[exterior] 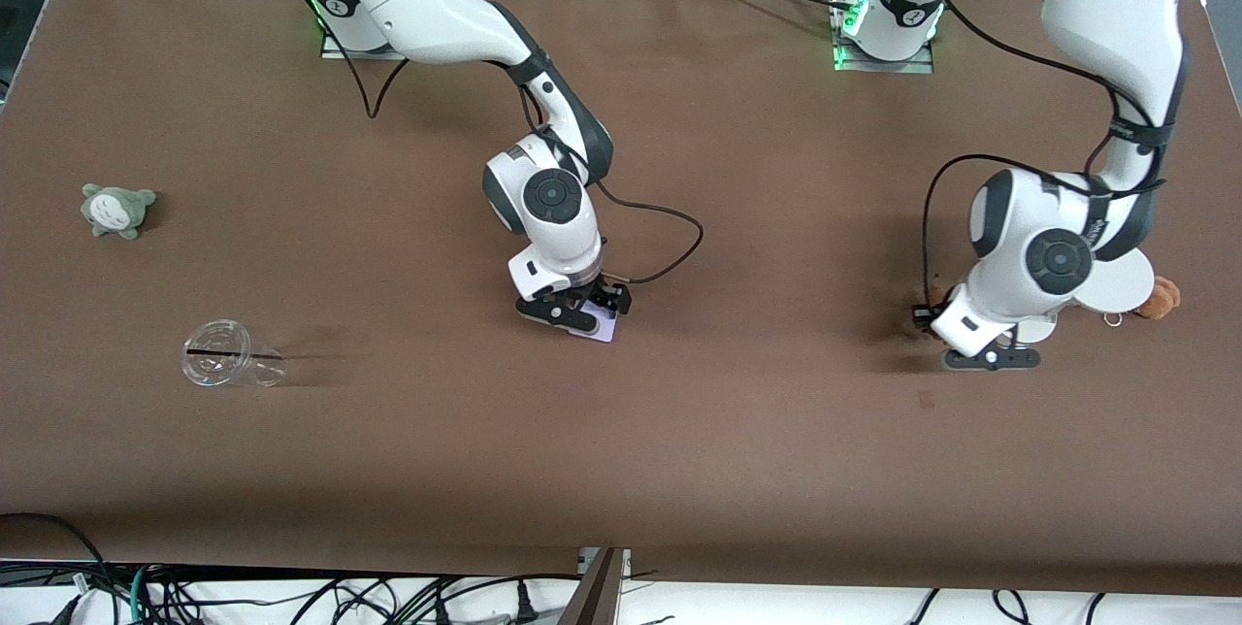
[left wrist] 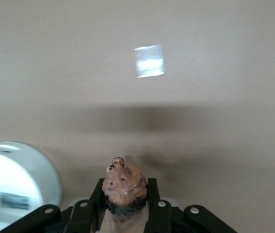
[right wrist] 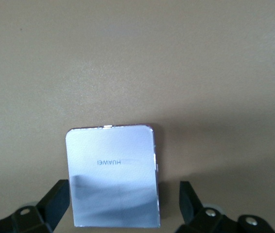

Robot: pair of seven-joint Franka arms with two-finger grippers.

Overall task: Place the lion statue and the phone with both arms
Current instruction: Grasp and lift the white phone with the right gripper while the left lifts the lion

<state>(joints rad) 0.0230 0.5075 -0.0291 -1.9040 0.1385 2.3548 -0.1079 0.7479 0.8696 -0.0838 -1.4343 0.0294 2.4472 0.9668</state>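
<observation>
The phone (exterior: pixel 604 327), a flat lavender-white slab, lies on the brown table near its middle. My right gripper (exterior: pixel 574 312) is down over it. In the right wrist view the phone (right wrist: pixel 111 165) lies between the open fingers (right wrist: pixel 188 194), with a gap on at least one side. My left gripper (exterior: pixel 992 360) hangs low over the table toward the left arm's end. In the left wrist view the orange-brown lion statue (left wrist: pixel 124 187), with a dark band, is clamped between the left gripper (left wrist: pixel 125 191), its head pointing out past the fingertips.
A white round stand (exterior: pixel 1116 282) and a brown plush toy (exterior: pixel 1160 298) sit beside the left gripper; the stand (left wrist: pixel 16 184) also shows in the left wrist view. A grey-green plush (exterior: pixel 118 210) and a clear cup (exterior: pixel 231 365) on its side lie toward the right arm's end.
</observation>
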